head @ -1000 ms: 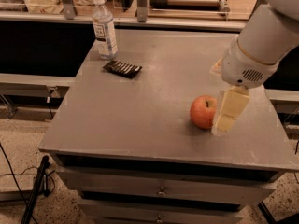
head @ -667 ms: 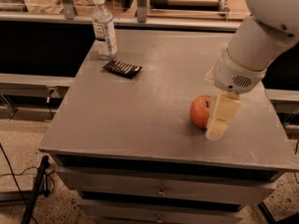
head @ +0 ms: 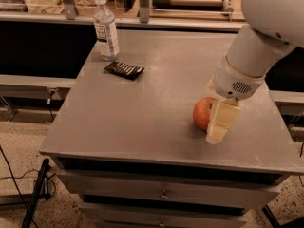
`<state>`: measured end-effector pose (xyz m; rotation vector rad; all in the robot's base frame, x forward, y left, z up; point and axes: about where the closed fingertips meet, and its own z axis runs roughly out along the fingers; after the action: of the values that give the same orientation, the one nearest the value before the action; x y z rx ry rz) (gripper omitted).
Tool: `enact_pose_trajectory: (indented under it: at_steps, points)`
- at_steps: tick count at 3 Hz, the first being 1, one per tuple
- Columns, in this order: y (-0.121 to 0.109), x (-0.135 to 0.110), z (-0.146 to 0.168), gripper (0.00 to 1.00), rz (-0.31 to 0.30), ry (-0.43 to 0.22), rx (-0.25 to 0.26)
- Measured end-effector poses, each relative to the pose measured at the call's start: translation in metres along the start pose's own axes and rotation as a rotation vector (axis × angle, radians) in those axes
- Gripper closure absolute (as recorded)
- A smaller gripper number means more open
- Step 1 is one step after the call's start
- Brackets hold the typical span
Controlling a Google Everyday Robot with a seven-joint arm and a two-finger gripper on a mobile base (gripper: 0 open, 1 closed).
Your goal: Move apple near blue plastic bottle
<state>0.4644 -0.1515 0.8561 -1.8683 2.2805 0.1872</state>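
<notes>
The apple (head: 202,112), round and red-orange, rests on the grey table (head: 142,113) at the right front. My gripper (head: 213,122) is down at the apple's right side, its pale yellowish part overlapping the apple's near right edge and hiding that part. The blue plastic bottle (head: 106,28), clear with a white cap and white label, stands upright at the table's far left corner, well away from the apple and the gripper.
A flat dark ridged packet (head: 124,70) lies on the table in front of the bottle. A shelf rail with posts (head: 142,18) runs behind the table. Drawers (head: 164,194) sit under the tabletop. A dark stand (head: 38,189) is at the lower left on the floor.
My gripper and arm have shifted a little to the left, closer onto the apple. The apple, bottle and packet have stayed where they were.
</notes>
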Motion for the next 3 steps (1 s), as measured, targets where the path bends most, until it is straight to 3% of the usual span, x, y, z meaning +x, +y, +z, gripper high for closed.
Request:
enact_pose_trajectory:
  at_steps: [3]
  points:
    - [0.0004, -0.0018, -0.0001, 0.83, -0.004, -0.001, 0.006]
